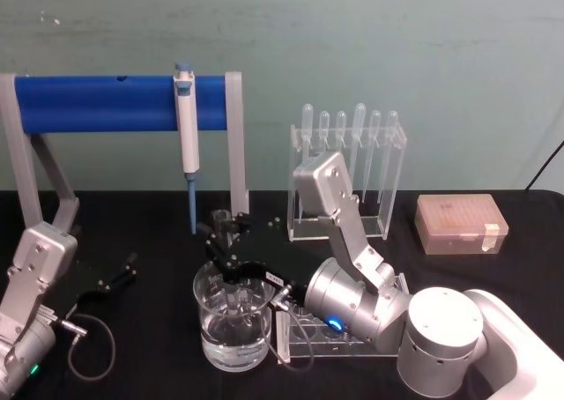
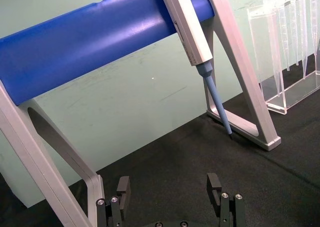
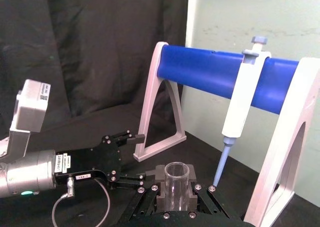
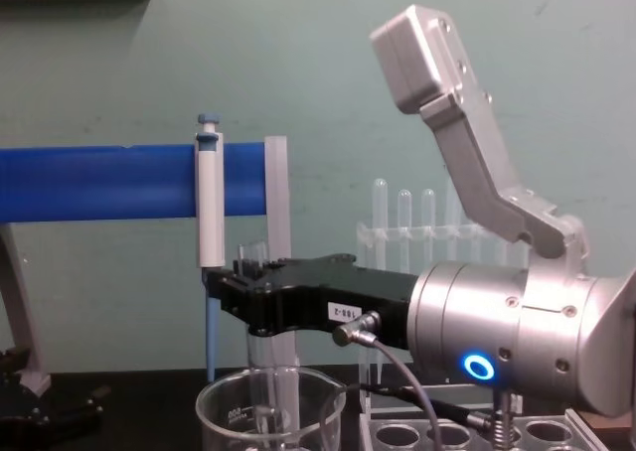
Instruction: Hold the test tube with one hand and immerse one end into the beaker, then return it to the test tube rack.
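At the lower centre of the head view the beaker [image 1: 211, 329] holds clear liquid, and the test tube [image 3: 176, 177] stands upright in it, clamped between the jaws of the right gripper [image 1: 225, 246]. The dip looks under way or just made. What remains is lifting the tube out and setting it in the test tube rack [image 1: 300, 334] just right of the beaker. At lower left the left gripper [image 2: 168, 184] sits idle with jaws apart, and the pipettor [image 1: 186, 122] hangs behind

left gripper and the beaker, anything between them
No: in the head view only bare black tablecloth lies between the open left gripper and the beaker, where the right gripper holds the test tube.
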Motion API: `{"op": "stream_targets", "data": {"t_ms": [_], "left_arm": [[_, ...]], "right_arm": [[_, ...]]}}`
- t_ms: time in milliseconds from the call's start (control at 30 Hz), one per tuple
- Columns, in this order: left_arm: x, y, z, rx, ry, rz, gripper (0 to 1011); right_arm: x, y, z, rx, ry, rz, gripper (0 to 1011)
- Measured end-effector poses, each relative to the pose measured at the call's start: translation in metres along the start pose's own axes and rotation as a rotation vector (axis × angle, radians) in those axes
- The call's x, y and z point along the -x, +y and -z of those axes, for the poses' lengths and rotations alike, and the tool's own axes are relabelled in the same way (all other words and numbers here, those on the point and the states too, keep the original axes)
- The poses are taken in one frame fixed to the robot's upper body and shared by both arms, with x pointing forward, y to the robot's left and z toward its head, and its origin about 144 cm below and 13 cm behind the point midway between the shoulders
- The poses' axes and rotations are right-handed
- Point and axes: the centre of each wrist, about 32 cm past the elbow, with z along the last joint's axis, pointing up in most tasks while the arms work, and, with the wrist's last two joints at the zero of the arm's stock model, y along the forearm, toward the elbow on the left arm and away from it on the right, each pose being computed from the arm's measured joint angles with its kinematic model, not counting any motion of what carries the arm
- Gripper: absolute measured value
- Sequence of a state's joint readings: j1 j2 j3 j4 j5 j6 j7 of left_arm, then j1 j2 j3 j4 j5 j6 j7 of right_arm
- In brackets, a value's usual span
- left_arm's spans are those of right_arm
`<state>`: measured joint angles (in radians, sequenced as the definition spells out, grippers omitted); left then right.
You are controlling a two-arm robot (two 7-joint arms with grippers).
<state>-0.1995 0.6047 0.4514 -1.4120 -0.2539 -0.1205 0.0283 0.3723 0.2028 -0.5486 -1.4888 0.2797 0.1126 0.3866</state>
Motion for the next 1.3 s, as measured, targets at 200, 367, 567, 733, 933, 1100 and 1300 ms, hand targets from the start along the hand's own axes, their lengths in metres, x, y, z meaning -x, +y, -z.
{"op": "stream_targets", "data": {"t_ms": [200, 367, 567, 733, 933, 1100, 1300], "left_arm": [[0.0, 0.0, 0.0, 0.0, 0.0, 0.0, 1000], [0.0, 0.0, 0.0, 0.0, 0.0, 0.0, 1000], [0.0, 0.0, 0.0, 0.0, 0.0, 0.0, 1000], [0.0, 0.0, 0.0, 0.0, 0.0, 0.0, 1000], [0.0, 0.0, 0.0, 0.0, 0.0, 0.0, 1000], [0.0, 0.0, 0.0, 0.0, 0.0, 0.0, 1000], [0.0, 0.0, 0.0, 0.0, 0.0, 0.0, 1000]], "right_arm": [[0.002, -0.006, -0.005, -0.026, -0.01, 0.002, 223], [0.004, -0.01, -0.013, -0.05, -0.024, -0.002, 224], [0.008, -0.017, -0.026, -0.086, -0.039, -0.009, 223], [0.01, -0.026, -0.036, -0.12, -0.046, -0.009, 224], [0.007, -0.042, -0.047, -0.154, -0.052, 0.014, 223], [0.002, -0.058, -0.052, -0.175, -0.052, 0.043, 223], [-0.005, -0.084, -0.058, -0.198, -0.063, 0.092, 224]]}}
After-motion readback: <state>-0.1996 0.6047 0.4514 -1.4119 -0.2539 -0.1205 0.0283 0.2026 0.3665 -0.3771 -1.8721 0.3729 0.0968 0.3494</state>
